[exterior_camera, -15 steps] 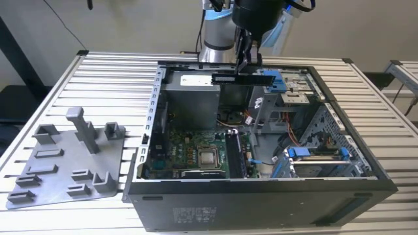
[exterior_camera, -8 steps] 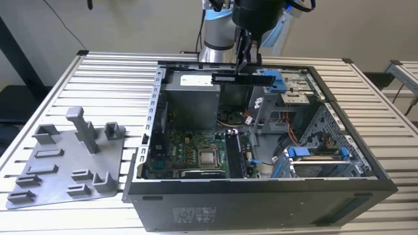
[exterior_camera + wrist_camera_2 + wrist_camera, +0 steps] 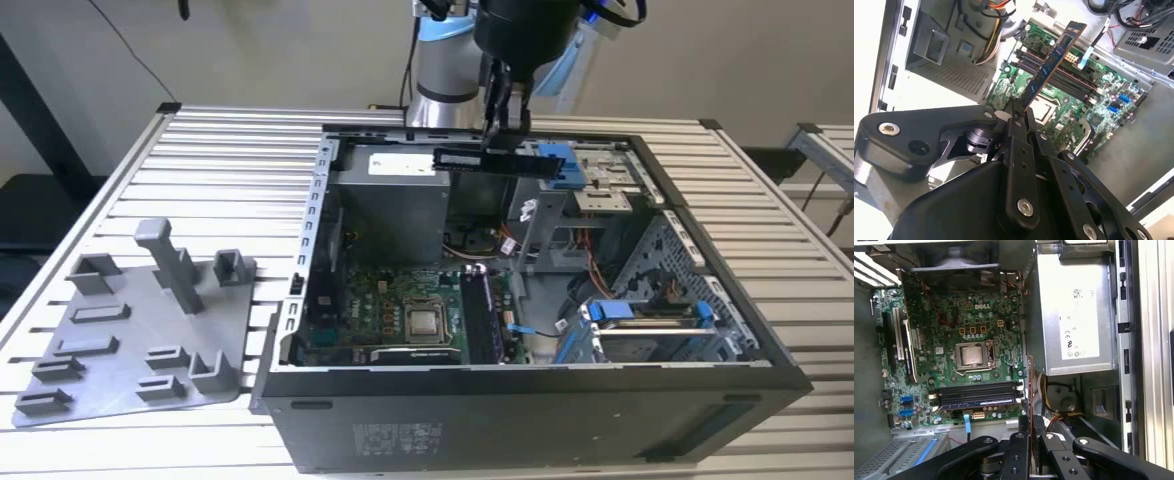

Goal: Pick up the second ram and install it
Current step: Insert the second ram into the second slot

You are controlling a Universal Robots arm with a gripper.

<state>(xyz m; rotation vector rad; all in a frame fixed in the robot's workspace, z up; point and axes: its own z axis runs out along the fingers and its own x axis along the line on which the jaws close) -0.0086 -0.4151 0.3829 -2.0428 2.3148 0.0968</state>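
- We are clenching the gripper (image 3: 497,148) on the memory stick (image 3: 467,160).
- We are holding it in the air over the open computer case (image 3: 534,390), above the motherboard (image 3: 979,325).

The second ram (image 3: 470,160) hangs over the case (image 3: 534,425), fixture plate (image 3: 127,350) at exterior view's left.

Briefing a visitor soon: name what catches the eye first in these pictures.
The open computer case dominates the slatted table, its green motherboard exposed. Above it the claw grips the second ram. A grey fixture plate lies at the exterior view's left.
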